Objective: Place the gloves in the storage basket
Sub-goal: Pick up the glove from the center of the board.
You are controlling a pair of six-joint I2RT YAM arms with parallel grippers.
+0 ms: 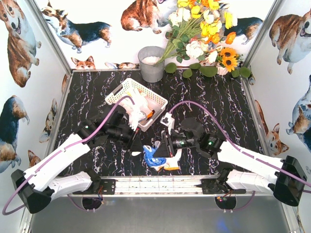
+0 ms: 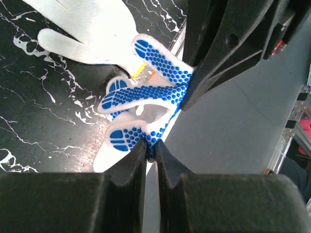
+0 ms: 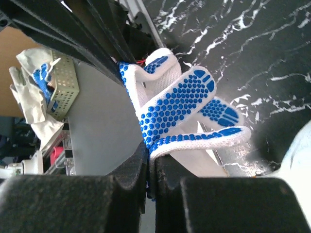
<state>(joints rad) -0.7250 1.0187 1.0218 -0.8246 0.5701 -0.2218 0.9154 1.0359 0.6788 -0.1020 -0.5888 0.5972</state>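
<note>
Between left fingers point(image 2: 127, 170) and right fingers point(image 3: 133, 167), blue-dotted glove point(image 1: 154, 158), pinched by both

A staged robot test booth: corgi-print walls point(image 1: 29, 97), metal frame posts point(image 1: 50, 36), black marbled tabletop point(image 1: 218, 104), flowers point(image 1: 204, 24) upper right.

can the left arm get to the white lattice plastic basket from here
Probably yes: the white lattice plastic basket sits just beyond the left gripper, nothing visible between them. But the right gripper also pinches its blue-dotted white knit glove.
</note>
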